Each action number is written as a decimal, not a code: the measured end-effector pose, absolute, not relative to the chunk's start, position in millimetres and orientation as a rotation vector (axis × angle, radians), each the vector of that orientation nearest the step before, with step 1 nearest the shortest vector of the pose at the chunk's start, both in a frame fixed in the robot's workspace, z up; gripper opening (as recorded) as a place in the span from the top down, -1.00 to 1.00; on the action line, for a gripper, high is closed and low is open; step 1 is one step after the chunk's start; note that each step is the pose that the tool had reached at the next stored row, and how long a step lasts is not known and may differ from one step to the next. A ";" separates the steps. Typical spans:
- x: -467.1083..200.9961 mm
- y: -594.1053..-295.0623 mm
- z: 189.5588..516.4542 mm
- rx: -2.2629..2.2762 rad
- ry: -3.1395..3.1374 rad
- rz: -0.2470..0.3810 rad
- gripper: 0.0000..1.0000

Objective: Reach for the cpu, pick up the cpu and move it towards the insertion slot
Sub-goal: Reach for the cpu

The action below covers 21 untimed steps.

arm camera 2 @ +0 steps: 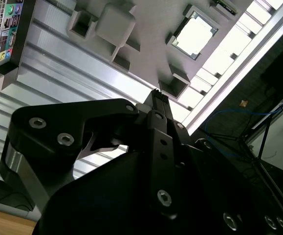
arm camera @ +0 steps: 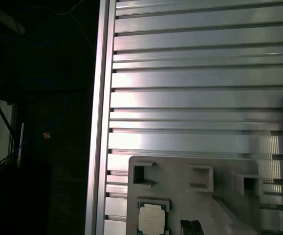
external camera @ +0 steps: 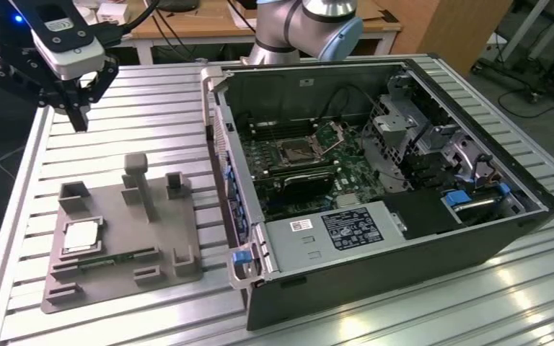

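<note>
The cpu (external camera: pixel 81 236) lies flat in a recess of the grey tray (external camera: pixel 156 238) on the exterior view's left, silver top up. In both wrist views the cpu (arm camera 2: pixel 195 35) (arm camera: pixel 151 219) sits in the same tray (arm camera 2: pixel 146 34) (arm camera: pixel 180 178). My gripper (external camera: pixel 77 121) hangs above the slatted table, well behind the tray and apart from the cpu, its fingers (arm camera 2: pixel 156 100) closed together with nothing between them. The insertion slot (external camera: pixel 296 151) is a square socket with a raised metal bracket on the green board inside the open computer case.
The open computer case (external camera: pixel 383 187) fills the exterior view's right half of the aluminium table (external camera: pixel 133 115). A green memory stick (external camera: pixel 104 261) lies in the tray in front of the cpu. Upright posts (external camera: pixel 141 184) rise from the tray. The table edge (arm camera: pixel 101 117) drops off beside it.
</note>
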<state>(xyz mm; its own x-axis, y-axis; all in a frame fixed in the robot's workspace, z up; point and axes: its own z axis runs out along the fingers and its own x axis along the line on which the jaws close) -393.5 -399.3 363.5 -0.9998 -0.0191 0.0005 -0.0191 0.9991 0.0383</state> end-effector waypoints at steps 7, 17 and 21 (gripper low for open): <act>-395.2 -399.3 363.2 0.030 -3.140 -0.060 0.79; -399.8 -399.3 362.6 0.030 -3.140 -0.060 0.79; -402.5 -399.3 362.3 0.030 -3.140 -0.060 0.79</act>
<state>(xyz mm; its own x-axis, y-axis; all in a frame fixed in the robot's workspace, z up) -402.5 -399.3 362.3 -0.9998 -0.0191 0.0005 -0.0191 0.9991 0.0382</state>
